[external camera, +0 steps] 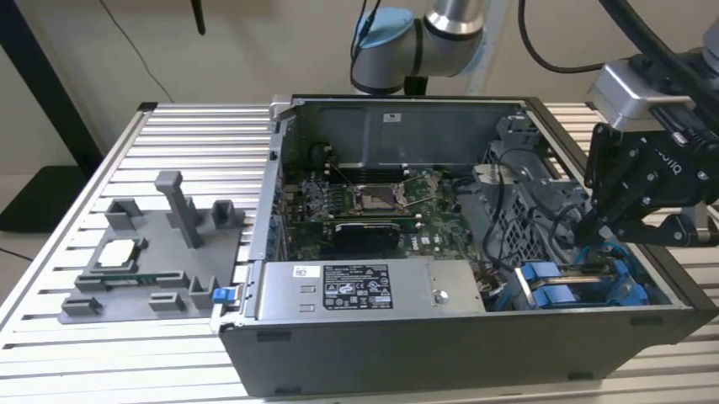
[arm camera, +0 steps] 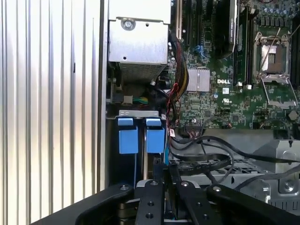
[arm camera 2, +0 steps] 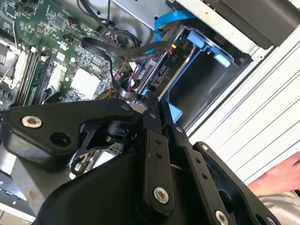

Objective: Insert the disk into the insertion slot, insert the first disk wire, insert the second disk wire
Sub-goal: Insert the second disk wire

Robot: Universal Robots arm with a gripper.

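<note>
On the exterior view's left, a grey plastic holder (external camera: 151,273) sits on the ribbed metal table (external camera: 67,244), with a small square chip (external camera: 117,252) lying in it. In the middle is the open computer case (external camera: 450,345). Inside it you can see the green board (external camera: 371,206) and, nearer the front, a silver box with a label (external camera: 371,290).

On the exterior view's right, the black gripper (external camera: 592,225) reaches down into the case's front corner. Its two fingers are pressed close together, pointing at the disk (external camera: 573,286). I cannot tell if they pinch a wire or nothing at all.

The disk sits on its edge in the bay at that corner. What shows of it is mostly bright blue: its plastic frame and two blue tabs (arm camera: 140,136) in the first wrist view. In the second wrist view a dark grey slab (arm camera 2: 161,70) stands in the blue frame, with a blue wire (arm camera 2: 171,18) and black wires (arm camera 2: 117,47) close by. The disk's flat face is hidden, and the gripper covers part of it. Where the wires end is hard to make out.

At the corner of the second wrist view, a person's hand (arm camera 2: 279,176) peeks in, cut off by the edge.
</note>
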